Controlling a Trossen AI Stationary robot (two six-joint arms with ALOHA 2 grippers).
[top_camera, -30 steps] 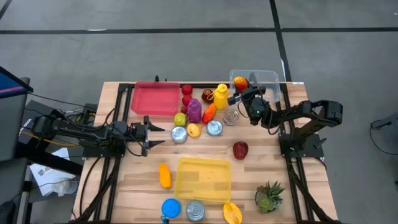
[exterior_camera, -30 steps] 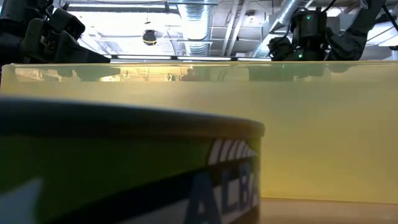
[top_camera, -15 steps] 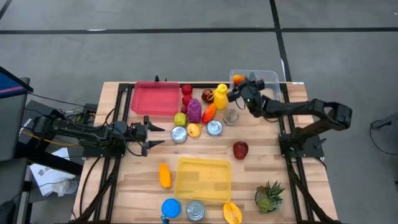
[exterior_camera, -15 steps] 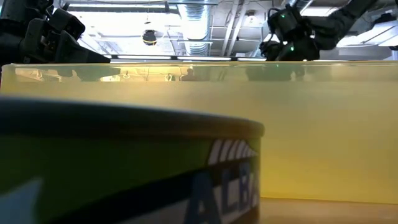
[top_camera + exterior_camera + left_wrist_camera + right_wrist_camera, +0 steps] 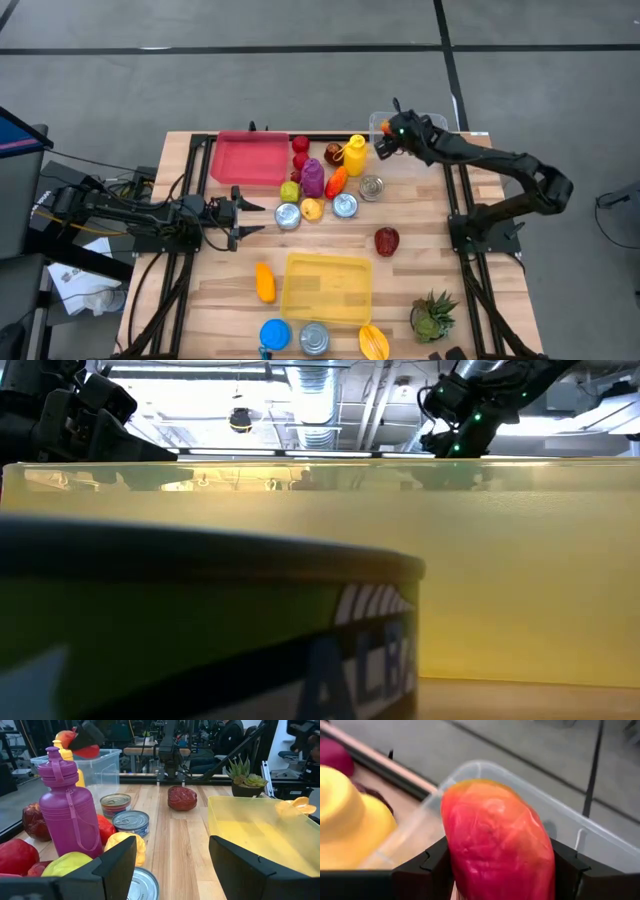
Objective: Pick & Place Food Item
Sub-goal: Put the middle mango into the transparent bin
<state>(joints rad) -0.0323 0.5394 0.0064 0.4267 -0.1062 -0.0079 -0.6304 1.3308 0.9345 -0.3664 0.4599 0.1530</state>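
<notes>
A: Since the frame one second back, the right arm stretched out and swung toward 12 o'clock. The right tool [image 5: 388,138] stayed over the left end of the clear bin [image 5: 437,124]. The left arm did not shift.

B: Load state?

A: Right tool was clamped on the red-orange fruit [image 5: 497,840]. In its wrist view both dark fingers [image 5: 422,870] pressed the fruit's flanks, and the fruit hung over the clear bin's rim, not yet inside. The yellow bottle [image 5: 354,154] stood just beside it, at 9 o'clock.

B: Why held that high?

A: My judgement: to clear the bin wall and the bottle top before lowering. The fruit was gripped across its narrow width, long axis free, which likely keeps it from twisting out.

B: Left side?

A: Left tool [image 5: 243,218] waited at 9 o'clock on the bench [image 5: 420,262], fingers spread apart with nothing between them, pointing at the food cluster. Its wrist view showed the purple bottle [image 5: 70,813], three cans and the yellow tray [image 5: 326,287] ahead.

B: Progress?

A: Pick looked done and transfer nearly done; release into the clear bin remained. Risk noted: the fruit sat over the rim corner, so an early release could drop it on the edge.
</notes>
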